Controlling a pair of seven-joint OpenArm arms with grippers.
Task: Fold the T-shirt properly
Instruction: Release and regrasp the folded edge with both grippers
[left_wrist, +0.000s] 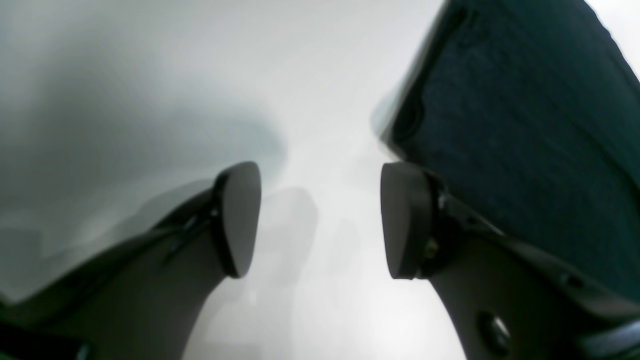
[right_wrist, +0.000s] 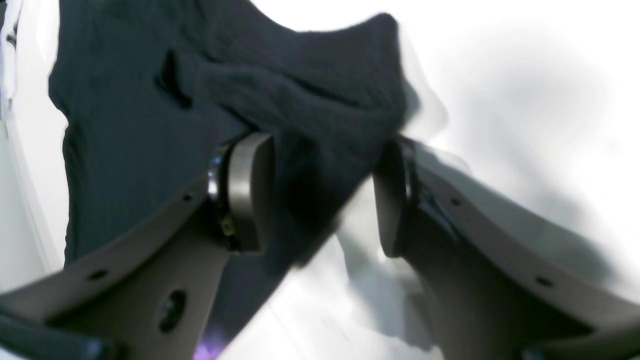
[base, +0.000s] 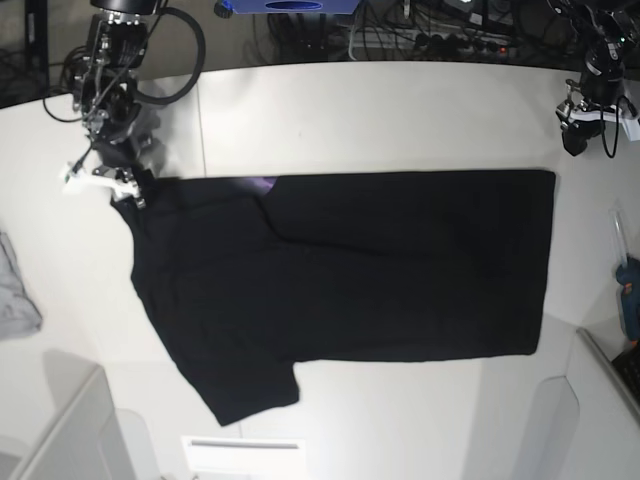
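The black T-shirt lies partly folded on the white table, plain side up, with one sleeve pointing to the near left. A sliver of purple print peeks out at a fold near its far edge. My right gripper sits at the shirt's far-left corner. In the right wrist view its jaws stand open, with loose black cloth bunched between and beyond them, not pinched. My left gripper hovers beyond the far-right corner, open over bare table, the shirt's edge just to its right.
A small grey cloth lies at the table's left edge. Cables and a blue object run along the back. A blue tool rests at the right edge. Raised white panels border the near side.
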